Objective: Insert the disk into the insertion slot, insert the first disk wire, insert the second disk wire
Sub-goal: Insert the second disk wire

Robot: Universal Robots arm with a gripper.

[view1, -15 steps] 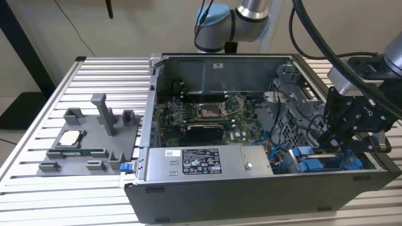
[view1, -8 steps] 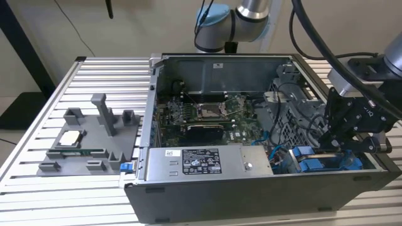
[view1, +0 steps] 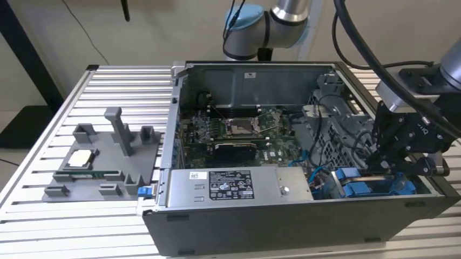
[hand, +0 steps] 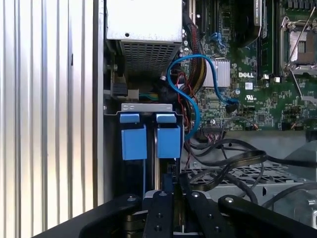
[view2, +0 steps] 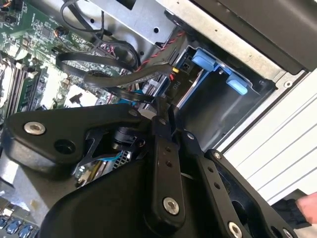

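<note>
My black gripper [view1: 374, 167] reaches down into the open computer case [view1: 252, 70] at its near corner on the exterior view's right. It hangs over the insertion slot [hand: 146, 106], a dark metal bay. The disk's blue carrier frame [view1: 374, 189] shows inside the bay, with two blue tabs [hand: 151, 139] side by side. The disk's silver face is hidden. In the second wrist view the fingers [view2: 161, 111] are drawn together on a black disk wire [view2: 167, 98], at the disk's connector end [view2: 183, 67]. A second dark cable [view2: 119, 79] loops across just beside them.
The grey power-supply box [view1: 238, 186] lies along the case's front, with the green motherboard [view1: 238, 129] behind it. Blue and black cables [hand: 193, 89] crowd the space beside the bay. A grey fixture tray [view1: 101, 162] rests on the slatted table at the exterior view's left. A hand [view2: 309, 208] shows outside the case.
</note>
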